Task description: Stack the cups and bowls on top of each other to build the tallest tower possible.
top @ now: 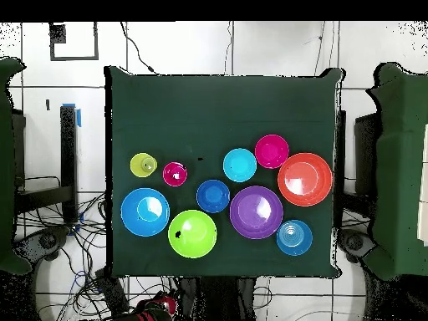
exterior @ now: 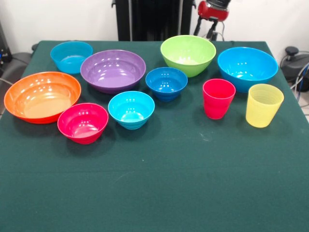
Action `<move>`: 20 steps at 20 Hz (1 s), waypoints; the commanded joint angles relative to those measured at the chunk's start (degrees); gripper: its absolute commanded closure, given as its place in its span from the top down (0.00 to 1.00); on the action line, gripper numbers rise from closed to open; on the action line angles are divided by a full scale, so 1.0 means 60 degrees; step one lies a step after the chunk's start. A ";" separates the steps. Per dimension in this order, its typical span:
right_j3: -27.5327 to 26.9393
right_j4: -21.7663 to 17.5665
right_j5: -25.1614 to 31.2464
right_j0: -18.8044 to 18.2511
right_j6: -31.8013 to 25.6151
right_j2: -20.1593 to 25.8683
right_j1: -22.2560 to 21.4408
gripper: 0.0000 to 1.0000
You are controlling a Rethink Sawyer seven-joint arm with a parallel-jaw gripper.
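Observation:
Two cups stand upright on the green cloth: a red cup (exterior: 218,98) (top: 175,174) and a yellow cup (exterior: 263,105) (top: 144,165) beside it. The bowls sit open side up, each apart: orange (exterior: 41,96) (top: 305,179), purple (exterior: 112,70) (top: 256,212), lime green (exterior: 188,54) (top: 192,233), large blue (exterior: 247,66) (top: 145,211), small dark blue (exterior: 166,82) (top: 213,196), pink-red (exterior: 83,122) (top: 272,151), and two cyan ones (exterior: 131,108) (exterior: 71,55). No tower shows; nothing rests on anything else. The gripper (exterior: 211,10) (top: 155,313) is drawn back beyond the table's edge, behind the lime green bowl.
The table (exterior: 154,193) carries a dark green cloth, with a wide bare stretch on the side away from the robot. Cables (top: 88,251) lie on the floor beside the table. Dark equipment (exterior: 294,60) stands off one corner.

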 commanded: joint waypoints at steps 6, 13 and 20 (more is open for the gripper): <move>-0.1597 -0.0224 -0.0291 -0.0379 0.1054 0.1252 0.0470 1.00; -0.1660 -0.0292 -0.0176 -0.0476 0.1006 0.1305 0.0413 1.00; -0.1548 -0.0418 0.0006 -0.0566 0.0962 0.1395 0.0253 1.00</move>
